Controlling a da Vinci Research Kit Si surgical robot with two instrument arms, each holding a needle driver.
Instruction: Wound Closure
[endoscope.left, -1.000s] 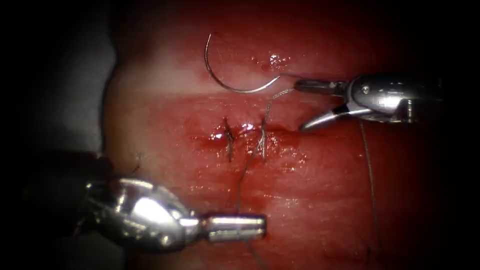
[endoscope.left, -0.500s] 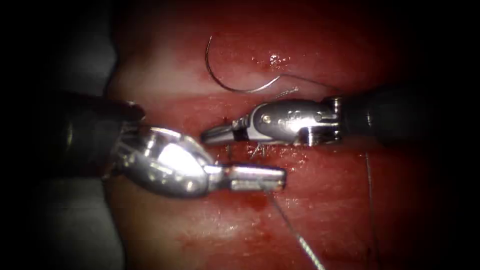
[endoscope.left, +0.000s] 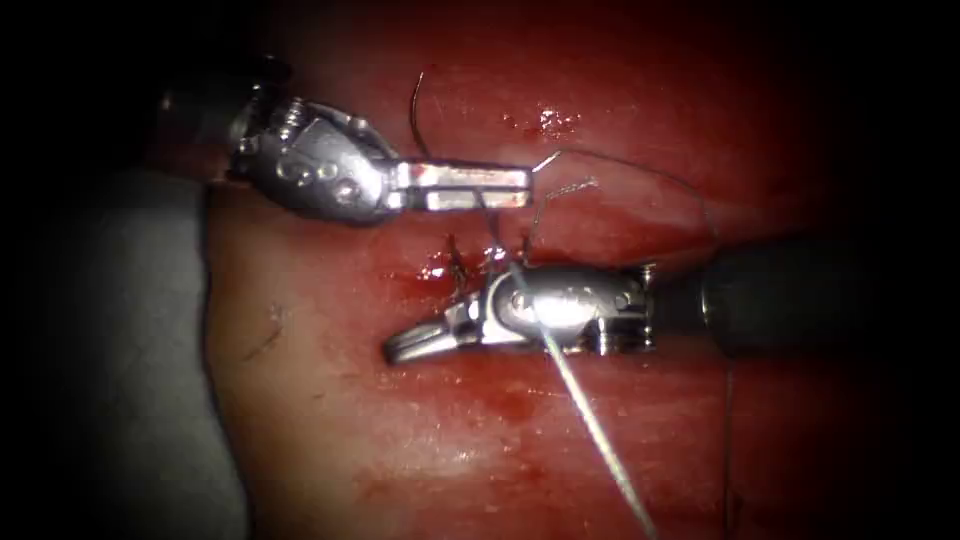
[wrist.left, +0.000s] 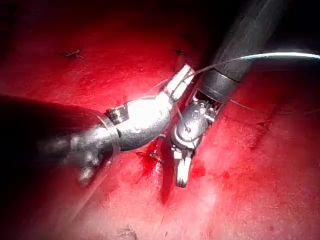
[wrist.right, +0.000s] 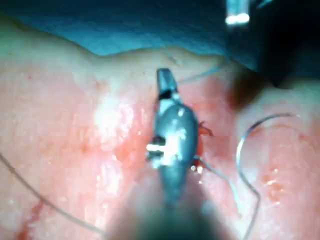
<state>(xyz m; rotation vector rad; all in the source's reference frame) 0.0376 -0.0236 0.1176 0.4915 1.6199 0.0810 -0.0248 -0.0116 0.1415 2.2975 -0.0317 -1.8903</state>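
1. Left tool (endoscope.left: 500, 187) is seen in the upper left of the endoscope view, above the cut (endoscope.left: 490, 262); jaws are closed flat, and the thread (endoscope.left: 590, 425) is gripped between them.
2. From those jaws the thread is run down over the right tool's body and out toward the bottom of the frame, lower right of centre.
3. Right tool (endoscope.left: 400, 347) is laid across the centre of the frame, coming in from the right, tips pointing left just below the cut; jaws are seen nearly closed w/ nothing held.
4. Needle (endoscope.left: 417, 110) is lying free on the tissue (endoscope.left: 330, 400) in the upper part of the frame; held by neither tool, not driven into the tissue. Part of its curve is hidden behind the left tool's jaws.
5. Two stitches are seen across the cut, w/ red fluid (endoscope.left: 430, 275) pooled around them.
6. A short frayed thread end (endoscope.left: 570, 187) is seen right of the left tool's tips.
7. In the left wrist view the two tools (wrist.left: 177, 85) (wrist.left: 182, 172) sit close together, thread curving loosely from the left tool.
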